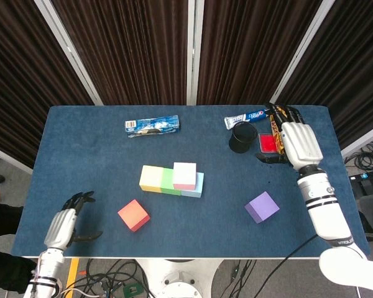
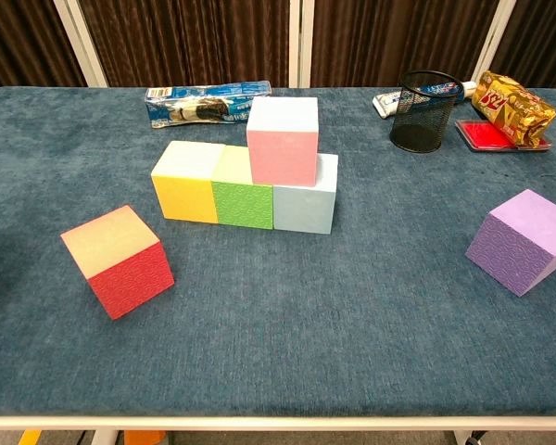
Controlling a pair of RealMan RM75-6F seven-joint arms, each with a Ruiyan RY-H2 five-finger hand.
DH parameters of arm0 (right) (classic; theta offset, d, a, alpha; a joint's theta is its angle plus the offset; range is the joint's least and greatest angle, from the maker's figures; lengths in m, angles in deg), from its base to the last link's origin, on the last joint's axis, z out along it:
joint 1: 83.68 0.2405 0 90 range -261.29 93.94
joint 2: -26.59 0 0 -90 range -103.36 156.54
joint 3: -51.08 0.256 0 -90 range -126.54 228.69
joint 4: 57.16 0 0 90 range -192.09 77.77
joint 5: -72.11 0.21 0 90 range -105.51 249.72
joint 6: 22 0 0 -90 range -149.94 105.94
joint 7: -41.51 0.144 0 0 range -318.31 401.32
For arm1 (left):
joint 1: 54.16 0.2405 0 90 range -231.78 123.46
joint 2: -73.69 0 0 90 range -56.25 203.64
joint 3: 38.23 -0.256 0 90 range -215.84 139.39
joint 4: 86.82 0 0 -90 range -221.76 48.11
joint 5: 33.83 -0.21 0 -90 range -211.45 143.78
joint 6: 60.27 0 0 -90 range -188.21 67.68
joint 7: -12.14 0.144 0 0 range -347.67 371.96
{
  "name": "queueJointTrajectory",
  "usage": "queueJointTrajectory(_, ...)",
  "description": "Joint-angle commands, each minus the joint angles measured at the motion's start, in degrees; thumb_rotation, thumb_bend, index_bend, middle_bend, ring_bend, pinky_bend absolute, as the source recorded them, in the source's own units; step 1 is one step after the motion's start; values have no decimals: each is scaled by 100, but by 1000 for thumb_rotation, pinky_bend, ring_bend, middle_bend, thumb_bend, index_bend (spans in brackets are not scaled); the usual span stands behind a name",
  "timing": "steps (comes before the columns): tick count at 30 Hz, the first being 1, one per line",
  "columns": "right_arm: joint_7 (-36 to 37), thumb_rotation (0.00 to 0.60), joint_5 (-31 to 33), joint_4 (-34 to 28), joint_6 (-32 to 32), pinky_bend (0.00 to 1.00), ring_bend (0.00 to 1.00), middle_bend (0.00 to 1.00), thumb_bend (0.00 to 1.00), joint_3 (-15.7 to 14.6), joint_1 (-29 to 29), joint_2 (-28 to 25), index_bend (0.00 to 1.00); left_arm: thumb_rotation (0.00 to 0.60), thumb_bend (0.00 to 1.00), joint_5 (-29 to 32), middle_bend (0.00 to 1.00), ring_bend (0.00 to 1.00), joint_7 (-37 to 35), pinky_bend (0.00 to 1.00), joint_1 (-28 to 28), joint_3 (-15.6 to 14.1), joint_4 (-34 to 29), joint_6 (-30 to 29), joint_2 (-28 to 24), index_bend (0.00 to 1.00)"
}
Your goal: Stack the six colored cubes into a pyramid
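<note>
A row of three cubes lies mid-table: yellow (image 1: 151, 178), green (image 1: 167, 181) and light blue (image 1: 199, 185). A pink cube (image 1: 184, 175) sits on top, over the green and light blue ones (image 2: 283, 139). The red cube (image 1: 133, 215) lies tilted near the front left, the purple cube (image 1: 262, 207) at the front right. My right hand (image 1: 296, 141) hovers far right, above the snack bag, fingers spread and empty. My left hand (image 1: 65, 225) is at the table's front-left corner, fingers apart, holding nothing. The chest view shows neither hand.
A blue cookie packet lies at the back left. At the back right stand a black mesh cup (image 1: 243, 137), a toothpaste tube (image 1: 247, 117), a gold snack bag (image 1: 282, 130) and a flat red item (image 1: 268, 143).
</note>
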Motion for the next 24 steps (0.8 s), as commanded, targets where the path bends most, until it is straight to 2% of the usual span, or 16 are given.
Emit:
queueJointTrajectory(1,582,600,-521,333,365,0,0,157,36,-125,-381,-221,0,600,0,349,244,35,586,105,-134,114,-112,33,687,117)
queueJointTrajectory(5,781,600,-755,406,391,0,0,149,35,-176,-497,-265,0,600,0,580,239,35,777,96,-290,267,-164,158,1003,116)
queueJointTrajectory(9,883,600,-915,431,309,0,0,139,37,-181,-577,-292,0,600,0,637,208,34,1070,84,-332,293,-314,50,1208,115)
queueJointTrajectory(16,911,600,-1020,515,335,0,0,113,38,-239,-585,-195,0,600,0,966,72,0,1439,36,-284,246,-482,-148,1547,96)
queueJointTrajectory(24,936,600,-1113,605,351,0,0,100,43,-304,-597,-80,0,600,0,1477,55,0,2325,21,-401,452,-260,-457,2136,88)
